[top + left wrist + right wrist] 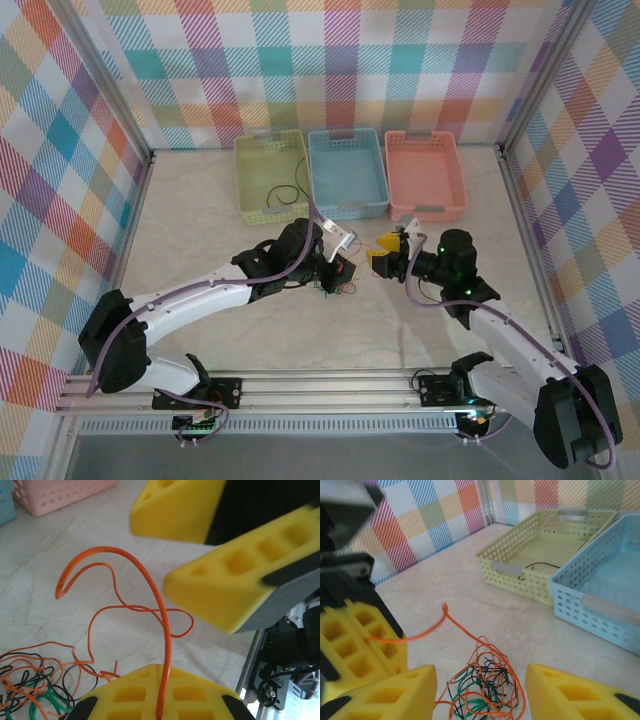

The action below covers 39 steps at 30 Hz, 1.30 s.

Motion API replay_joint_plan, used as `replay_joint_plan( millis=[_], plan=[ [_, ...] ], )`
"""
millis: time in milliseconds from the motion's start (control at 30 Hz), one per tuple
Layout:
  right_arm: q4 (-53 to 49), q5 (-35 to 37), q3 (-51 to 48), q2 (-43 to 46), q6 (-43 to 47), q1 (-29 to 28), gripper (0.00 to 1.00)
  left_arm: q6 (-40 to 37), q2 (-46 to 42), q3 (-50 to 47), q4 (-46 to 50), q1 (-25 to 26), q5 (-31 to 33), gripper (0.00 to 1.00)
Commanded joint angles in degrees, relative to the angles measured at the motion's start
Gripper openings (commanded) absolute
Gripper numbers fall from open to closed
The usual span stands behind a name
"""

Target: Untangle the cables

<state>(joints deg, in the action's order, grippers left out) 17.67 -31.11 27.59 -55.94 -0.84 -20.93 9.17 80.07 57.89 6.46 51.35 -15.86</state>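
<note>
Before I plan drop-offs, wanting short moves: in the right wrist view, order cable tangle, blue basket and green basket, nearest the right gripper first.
1. cable tangle, just ahead of the right gripper.
2. blue basket, farther, at the picture's right edge.
3. green basket, beyond it, farthest back.

Bright plaid walls [330, 60] enclose a pale marbled tabletop [190, 220].

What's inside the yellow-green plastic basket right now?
One thin black cable lies looped on the floor of the yellow-green perforated plastic basket. In the right wrist view its near wall hides part of the floor.
</note>
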Motion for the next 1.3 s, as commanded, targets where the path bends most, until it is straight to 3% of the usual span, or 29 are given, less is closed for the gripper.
replay_joint_plan(
  millis=[0, 133, 533, 833, 967, 1100, 1267],
  plan=[
    [-2.39, -2.57, 2.66, -2.27, 6.03, -0.65, 0.52, -1.01, -1.57, -0.34, -0.75, 0.50, -2.43, 0.00],
    [-1.80, -2.54, 3.70, -5.08, 8.23, -1.46, 0.52, -1.00, -1.54, -0.45, -0.87, 0.50, -2.84, 0.00],
    [-4.79, 10.63, 10.60, -14.60, 12.53, -3.68, 0.52, -1.17, -1.99, -0.78, -1.33, 0.59, -3.72, 0.00],
    [-6.40, 25.80, 14.21, -19.88, 11.65, -3.35, 0.33, -1.52, -3.45, -1.19, -1.30, 0.60, -2.95, 0.00],
    [-8.40, 31.38, 15.33, -21.11, 8.83, -0.86, 0.29, -1.43, -4.88, -2.05, -1.87, 0.63, -1.82, 0.00],
    [-8.38, 33.07, 14.78, -22.29, 2.10, 5.49, 0.22, -1.43, -6.60, -3.08, -2.68, 0.59, -1.50, 0.00],
    [-6.42, 33.40, 13.28, -22.90, -3.12, 12.03, 0.24, -1.20, -8.94, -4.66, -4.27, 0.62, -0.72, 0.00]
  ],
)
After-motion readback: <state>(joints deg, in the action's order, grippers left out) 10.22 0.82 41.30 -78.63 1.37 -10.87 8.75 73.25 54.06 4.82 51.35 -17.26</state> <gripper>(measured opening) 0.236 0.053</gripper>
